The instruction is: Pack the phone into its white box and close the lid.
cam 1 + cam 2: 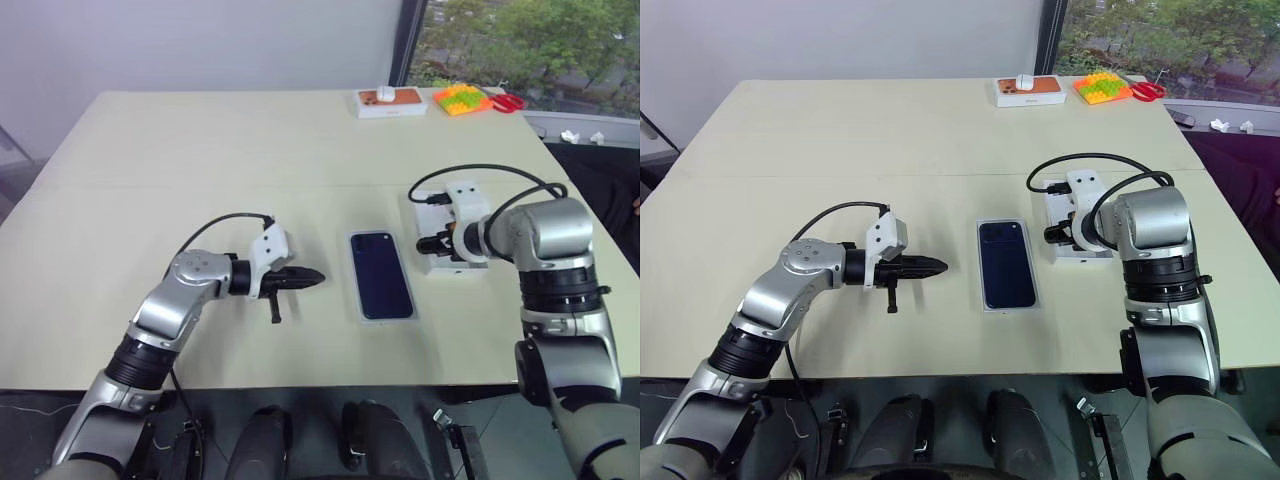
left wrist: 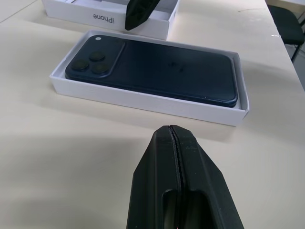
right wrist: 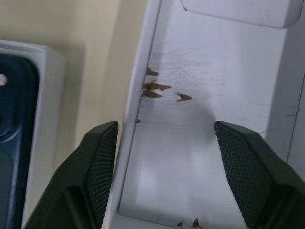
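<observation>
Nearby, the phone [image 1: 381,274] lies in the white box [image 2: 143,98]; left claw [image 1: 312,278] closed, right claw [image 3: 162,176] open astride the lid [image 3: 190,119] wall.

That slim dark navy phone [image 2: 157,71] has a smooth satin-looking back, sitting in matt white cardboard, the shallow box [image 2: 143,99]. My black plastic fingers [image 3: 97,167] have finely textured pads. The beige desk [image 1: 200,150] looks matt and smooth.

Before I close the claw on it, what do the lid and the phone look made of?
The lid looks like matte white cardboard: thin folded walls, scuffed floor with brownish marks. The phone looks like glass or coated metal, dark navy with a smooth sheen and soft reflections; which one is hard to tell.
</observation>
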Tool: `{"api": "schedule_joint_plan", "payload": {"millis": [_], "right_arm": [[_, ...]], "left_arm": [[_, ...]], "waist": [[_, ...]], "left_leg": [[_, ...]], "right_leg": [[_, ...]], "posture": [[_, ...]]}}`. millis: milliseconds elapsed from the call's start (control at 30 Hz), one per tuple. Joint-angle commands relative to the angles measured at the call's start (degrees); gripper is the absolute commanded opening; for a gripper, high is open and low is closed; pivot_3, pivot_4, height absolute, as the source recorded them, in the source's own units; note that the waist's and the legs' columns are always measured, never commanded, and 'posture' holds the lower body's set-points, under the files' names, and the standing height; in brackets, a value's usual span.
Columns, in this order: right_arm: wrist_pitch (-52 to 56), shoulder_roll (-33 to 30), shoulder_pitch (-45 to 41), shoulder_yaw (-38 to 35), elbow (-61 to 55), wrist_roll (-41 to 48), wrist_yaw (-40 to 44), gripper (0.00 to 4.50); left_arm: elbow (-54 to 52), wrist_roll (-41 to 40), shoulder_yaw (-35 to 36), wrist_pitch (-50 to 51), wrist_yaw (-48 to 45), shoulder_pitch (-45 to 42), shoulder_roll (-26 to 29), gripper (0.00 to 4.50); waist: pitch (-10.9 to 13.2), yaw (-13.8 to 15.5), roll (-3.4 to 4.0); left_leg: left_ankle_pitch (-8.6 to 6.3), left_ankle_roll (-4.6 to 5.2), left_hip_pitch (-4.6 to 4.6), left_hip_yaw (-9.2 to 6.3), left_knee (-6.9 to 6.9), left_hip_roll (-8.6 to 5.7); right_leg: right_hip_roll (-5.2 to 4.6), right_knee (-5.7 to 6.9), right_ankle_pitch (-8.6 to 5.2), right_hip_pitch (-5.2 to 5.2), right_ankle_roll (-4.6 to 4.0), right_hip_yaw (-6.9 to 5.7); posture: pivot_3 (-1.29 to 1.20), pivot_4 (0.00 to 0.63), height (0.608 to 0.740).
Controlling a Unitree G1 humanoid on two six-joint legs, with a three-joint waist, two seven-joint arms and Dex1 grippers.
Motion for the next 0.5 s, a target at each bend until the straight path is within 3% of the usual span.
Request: {"api": "schedule_joint_plan", "payload": {"millis": [33, 133, 333, 500], "right_arm": [[0.93, -0.35, -1.56, -0.82, -1.05, 0.34, -0.09, 1.62], [2.06, -0.12, -1.82, -1.81, -2.3, 1.1, -0.02, 0.07], [2.32, -0.26, -2.72, -4.79, -5.57, 2.24, -1.59, 0.02], [1.75, 3.47, -1.19, -11.13, -20.15, 10.39, 3.62, 0.02]], "left_arm": [[-1.08, -0.55, 0.04, -0.71, -0.34, -0.33, -0.26, 0.0], [-0.72, -0.52, 0.09, -0.7, -0.4, -0.33, -0.41, 0.0], [-0.52, -0.5, 0.81, -0.53, 0.0, 0.16, -0.19, 0.0], [0.6, -0.15, 2.63, -0.99, 2.15, 0.69, -0.16, 0.0]], "waist": [[0.0, 0.0, 0.0], [0.0, 0.14, 0.0], [0.0, 0.02, 0.01], [0.04, -0.13, 0.08]], "left_leg": [[0.0, 0.0, 0.0, 0.0, 0.0, 0.0], [0.0, 0.0, 0.0, 0.0, 0.0, -0.01], [0.0, 0.0, 0.0, 0.0, 0.0, 0.0], [0.0, 0.01, -0.03, -0.02, -0.02, 0.02]], "right_leg": [[0.0, 0.0, 0.0, 0.0, 0.0, 0.0], [-0.01, 0.0, 0.0, 0.0, 0.0, 0.0], [0.0, 0.0, 0.0, -0.01, 0.0, 0.0], [0.03, 0.03, 0.0, -0.07, 0.0, 0.01]], "posture": [[0.0, 0.15, 0.74], [0.0, 0.15, 0.74], [0.0, 0.15, 0.74], [0.0, 0.15, 0.74]]}}
